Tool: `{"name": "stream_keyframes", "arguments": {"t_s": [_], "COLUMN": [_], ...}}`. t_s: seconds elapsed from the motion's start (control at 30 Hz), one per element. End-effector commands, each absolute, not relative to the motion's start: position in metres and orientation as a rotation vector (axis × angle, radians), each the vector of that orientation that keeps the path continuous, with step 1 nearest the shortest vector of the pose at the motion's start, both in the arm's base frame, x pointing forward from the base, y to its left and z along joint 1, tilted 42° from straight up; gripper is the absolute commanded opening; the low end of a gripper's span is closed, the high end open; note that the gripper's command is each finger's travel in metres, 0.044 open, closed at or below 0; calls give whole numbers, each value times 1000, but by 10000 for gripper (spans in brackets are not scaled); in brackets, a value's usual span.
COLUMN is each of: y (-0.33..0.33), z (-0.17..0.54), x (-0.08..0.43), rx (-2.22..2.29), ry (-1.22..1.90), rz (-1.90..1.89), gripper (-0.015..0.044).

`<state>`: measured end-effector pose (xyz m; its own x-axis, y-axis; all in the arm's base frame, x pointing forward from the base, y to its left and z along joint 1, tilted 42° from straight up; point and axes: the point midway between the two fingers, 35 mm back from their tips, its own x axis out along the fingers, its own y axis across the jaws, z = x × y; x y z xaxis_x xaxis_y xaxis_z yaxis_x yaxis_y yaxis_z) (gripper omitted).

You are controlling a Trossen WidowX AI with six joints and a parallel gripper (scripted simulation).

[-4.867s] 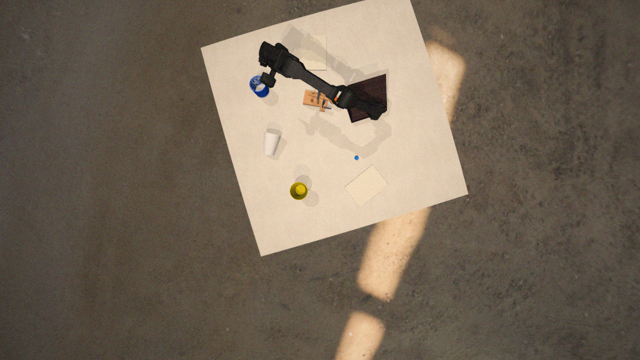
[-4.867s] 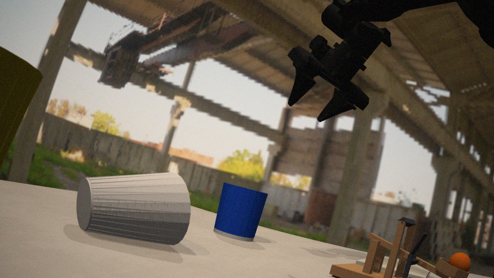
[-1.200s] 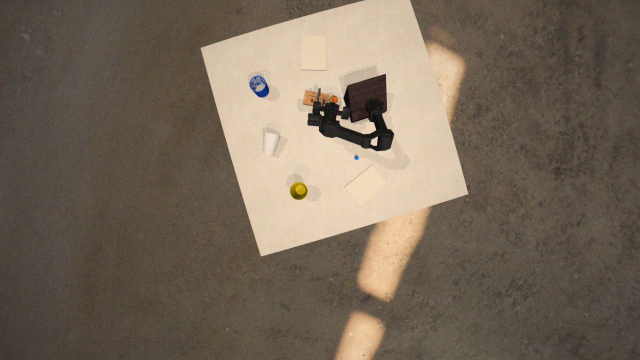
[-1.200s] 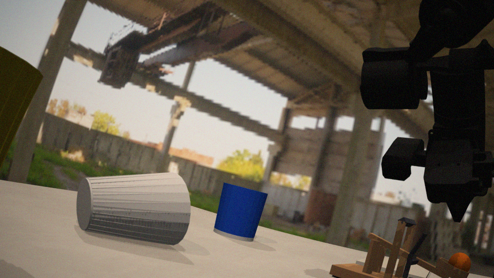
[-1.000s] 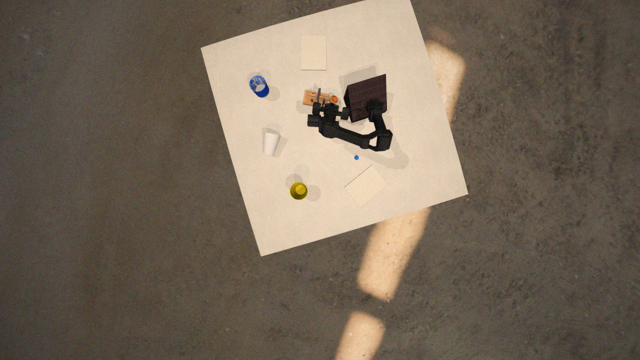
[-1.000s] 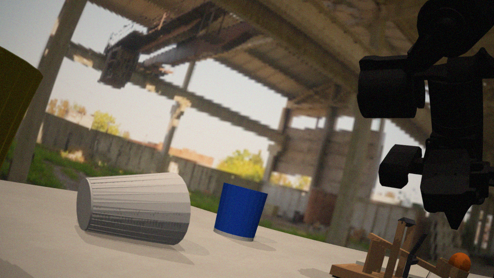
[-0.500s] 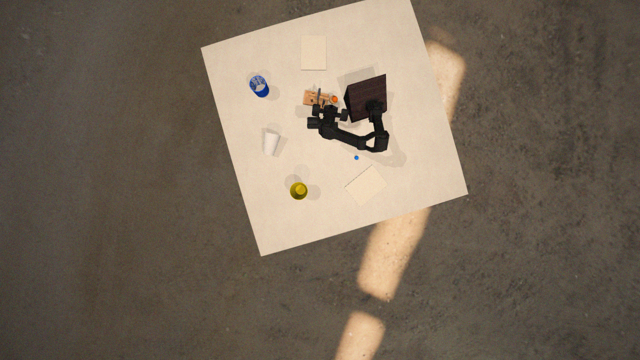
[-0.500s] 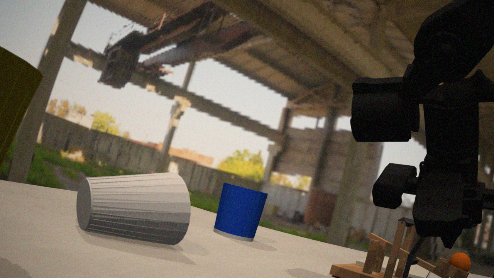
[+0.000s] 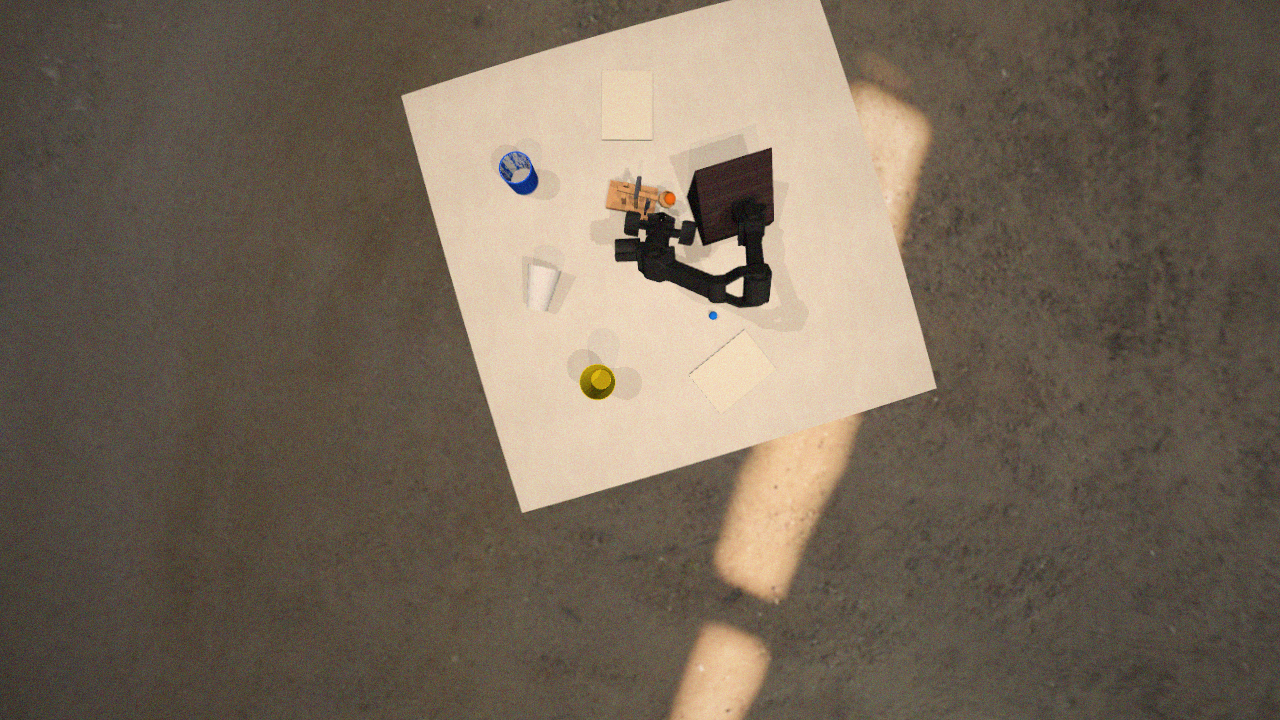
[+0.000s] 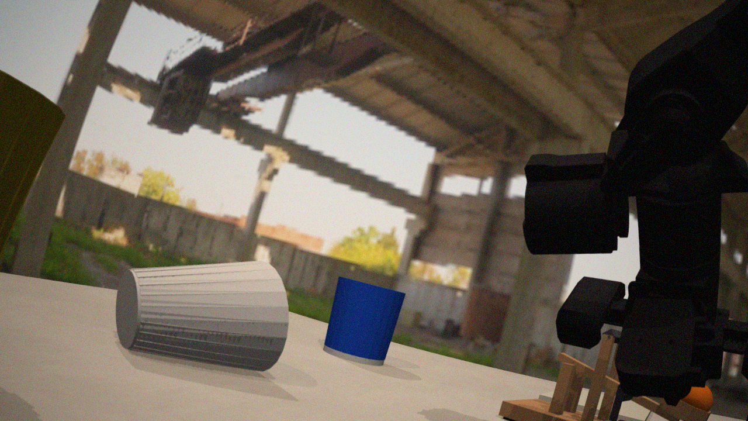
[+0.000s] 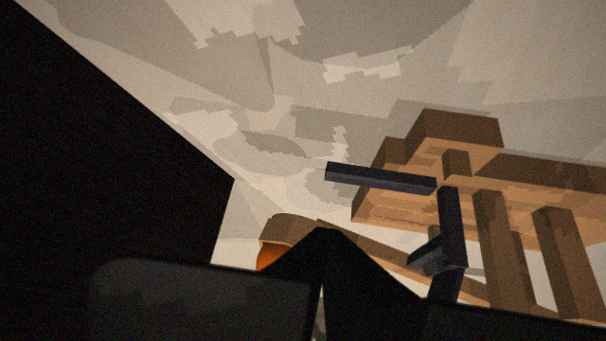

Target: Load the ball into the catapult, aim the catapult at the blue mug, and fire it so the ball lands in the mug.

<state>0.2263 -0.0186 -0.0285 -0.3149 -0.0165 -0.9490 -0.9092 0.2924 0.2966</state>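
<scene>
The orange ball rests in the cup at the end of the catapult's arm. The wooden catapult stands on the table, its cup end toward the dark block and its other end toward the blue mug's side. The blue mug stands upright at the upper left in the top view. My gripper is shut and empty, pointing down low beside the catapult, close to its arm and dark levers. In the wrist view the fingers partly hide the ball; contact cannot be told.
A dark wooden block stands by the arm's base. A white cup lies on its side. A yellow cup, a small blue ball and two cream panels are also on the table.
</scene>
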Motion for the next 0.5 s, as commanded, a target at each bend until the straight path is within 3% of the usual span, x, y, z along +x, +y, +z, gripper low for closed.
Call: {"name": "stream_keyframes", "arguments": {"t_s": [0.0, 0.47], "y": [-14, 2], "z": [-33, -50], "x": [225, 222], "rx": [-859, -858], "ry": [1607, 1608], "rz": [1172, 1174], "gripper": [0, 0]}}
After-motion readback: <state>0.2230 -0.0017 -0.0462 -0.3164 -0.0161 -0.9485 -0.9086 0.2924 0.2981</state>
